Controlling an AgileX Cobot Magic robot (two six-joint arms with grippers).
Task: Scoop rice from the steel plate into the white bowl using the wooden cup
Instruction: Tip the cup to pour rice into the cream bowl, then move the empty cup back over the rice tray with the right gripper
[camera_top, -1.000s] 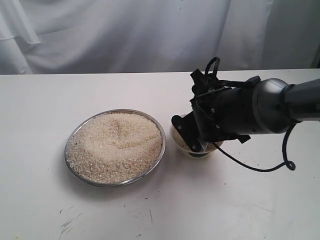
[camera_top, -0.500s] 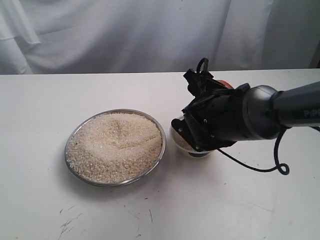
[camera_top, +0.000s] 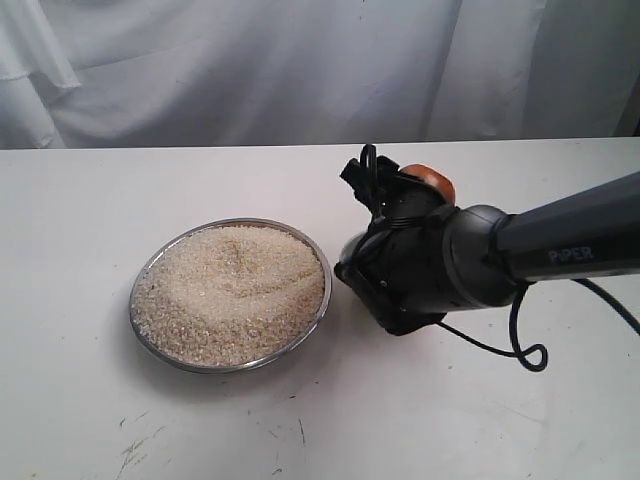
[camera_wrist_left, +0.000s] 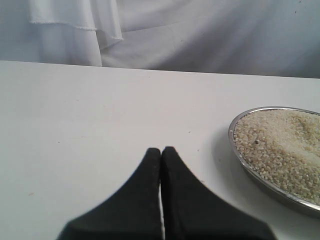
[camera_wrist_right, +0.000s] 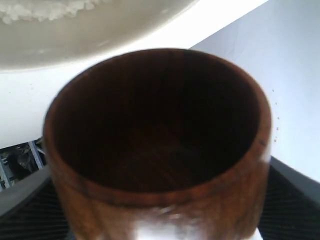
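Between the pads of the right end effector (camera_wrist_right: 159, 217), a small, rounded, reddish-brown wooden cup (camera_wrist_right: 160, 125), pinched by its sides and tipped far over, dark inside turned toward the wrist camera. No grain to be seen in it: by the look of things, emptied and ready for another scoop. Just beyond the cup's rim, a small cream-white round bowl (camera_wrist_right: 100, 37), a patch of small off-white uncooked rice (camera_wrist_right: 45, 7) showing at its edge. Held this close to the bowl, in all likelihood, so as to drop grains inside and not across the white table (camera_top: 90, 200). In the exterior view, the bowl itself lost behind the black bulk of the right arm, only a sliver of the brown cup showing above it.

Near that end effector, on the side away from the arm's base, a wide, shallow, round steel plate (camera_top: 230, 369) of shiny grey metal, heaped almost rim to rim with rice. Set just beside the bowl, apparently, to make each trip from heap to bowl short. Plenty left to move; task judged far from over.

Ahead of the left end effector (camera_wrist_left: 161, 151) and off to one side, the same plate's rim and grains. Black fingers pressed together, gripping nothing, well above bare table, well apart from cup and bowl: parked, seemingly, clear of the working arm. Next call, on this reading: carrying the cup across to the heap, mouth angled for a fresh dig, without nudging the plate's thin rim.
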